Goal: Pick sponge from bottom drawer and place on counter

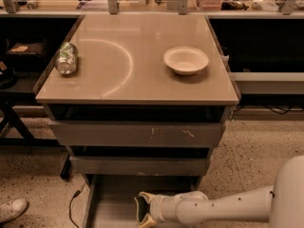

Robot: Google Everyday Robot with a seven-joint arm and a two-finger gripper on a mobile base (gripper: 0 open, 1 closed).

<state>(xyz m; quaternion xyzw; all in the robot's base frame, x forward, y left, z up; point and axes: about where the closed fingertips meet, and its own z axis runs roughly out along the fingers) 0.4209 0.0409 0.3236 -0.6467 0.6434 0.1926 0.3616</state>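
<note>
1. The robot's gripper (141, 212) sits low in the view, inside the bottom drawer, with its tip pointing left. It is closed, but whether it is clasping something cannot be told.
2. The tip shows dark green with pale yellow edges. The small dark green and pale yellow sponge cannot be told apart from the gripper there, so its exact place is unclear.
3. The white, jointed robot arm (223, 208) reaches in from the lower right and lies nearly level above the drawer floor.
4. The shallow grey bottom drawer (114, 198) is pulled out towards the camera, and its flat floor shows to the left of the gripper.
5. Above it are two scuffed grey-fronted drawers, the middle one (137, 166) and the upper one (137, 134), each pulled out only a little.
6. The glossy beige-tan counter (137, 87) tops the cabinet and shows a faint curved reflection.
7. A round white bowl (186, 60) stands upright on the counter's right half.
8. A crushed silver can (66, 58) lies near the counter's left edge, well apart from the bowl.
9. A black cable (72, 203) and a white shoe (12, 209) lie on the speckled floor (256, 146) to the left of the cabinet.
</note>
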